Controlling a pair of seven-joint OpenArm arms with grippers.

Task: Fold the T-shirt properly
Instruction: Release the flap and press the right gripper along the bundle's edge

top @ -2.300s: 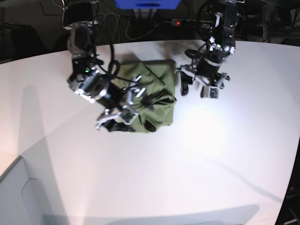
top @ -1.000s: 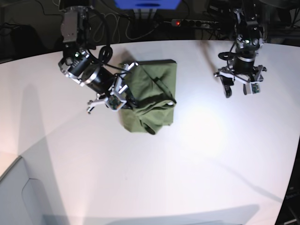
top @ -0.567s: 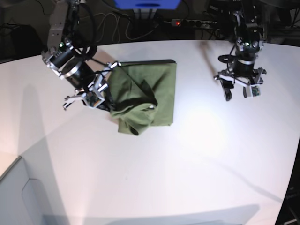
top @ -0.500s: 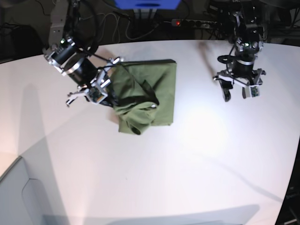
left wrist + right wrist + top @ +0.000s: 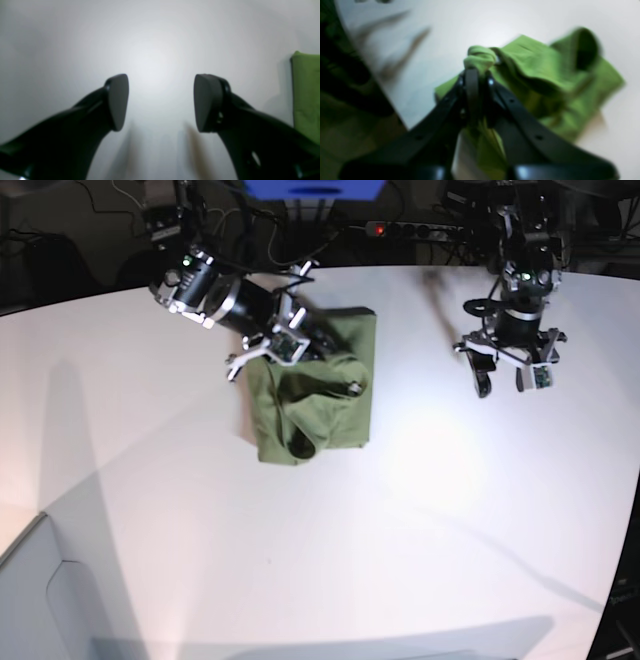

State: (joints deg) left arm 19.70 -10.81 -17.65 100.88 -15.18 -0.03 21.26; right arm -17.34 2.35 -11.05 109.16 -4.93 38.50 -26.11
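Base view shows one T-shirt [image 5: 315,395] lying bunched and part-folded on the white desk [image 5: 320,560], toward its far edge and a little toward the side where the right arm stands. Long axis runs from the far edge toward the near edge, with a lumpy roll at the near end and a flatter panel at the far end.

Right gripper [image 5: 476,72] sits at the far corner of the cloth, directly on it; in the right wrist view the jaws stand nearly together with a bunched green wad [image 5: 480,58] pinched at their tips, so judged as gripping the T-shirt. Picture is blurred, so how firm the hold is cannot be told.

Left gripper [image 5: 161,102] hangs over bare desk with jaws wide apart and nothing between them; only a strip of the T-shirt shows at that view's right edge, well apart.

Count: one T-shirt, two grippers. Right arm by far the nearer.
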